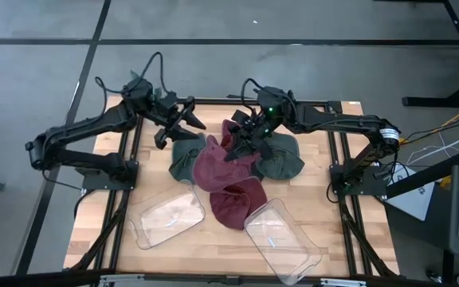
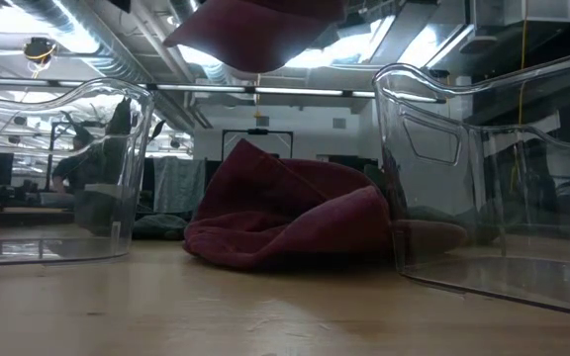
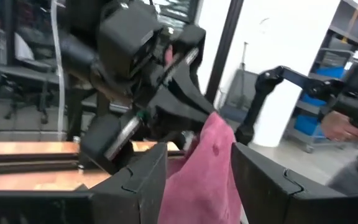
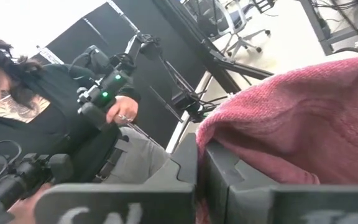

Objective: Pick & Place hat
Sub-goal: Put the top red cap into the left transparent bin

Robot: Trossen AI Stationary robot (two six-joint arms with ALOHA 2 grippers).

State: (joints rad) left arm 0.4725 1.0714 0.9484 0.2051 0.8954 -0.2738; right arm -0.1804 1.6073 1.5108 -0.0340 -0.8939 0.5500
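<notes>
A maroon knit hat (image 1: 213, 163) hung lifted above the middle of the wooden table (image 1: 317, 171), held by the right gripper alone. In the low view only its underside (image 2: 255, 30) showed, high overhead. The right gripper (image 1: 241, 147) was clenched on one edge of this hat; its own wrist view showed the two dark fingers (image 4: 188, 165) pressed together with pink-red knit (image 4: 291, 118) pinched between them. The left gripper (image 1: 174, 126) sat just beside the hat's other side, above the table's back left part. In its wrist view the fingers (image 3: 148, 180) stood apart with the cloth (image 3: 207, 168) hanging in the gap, not gripped.

A second maroon hat (image 1: 237, 203) lay crumpled on the table nearer the front edge, between two clear plastic bins (image 1: 166, 217) (image 1: 281, 239). Two dark green hats (image 1: 186, 158) (image 1: 285, 159) lay flat beneath the arms, left and right of the lifted one. A person in dark clothes (image 4: 55, 124) stood beyond the table.
</notes>
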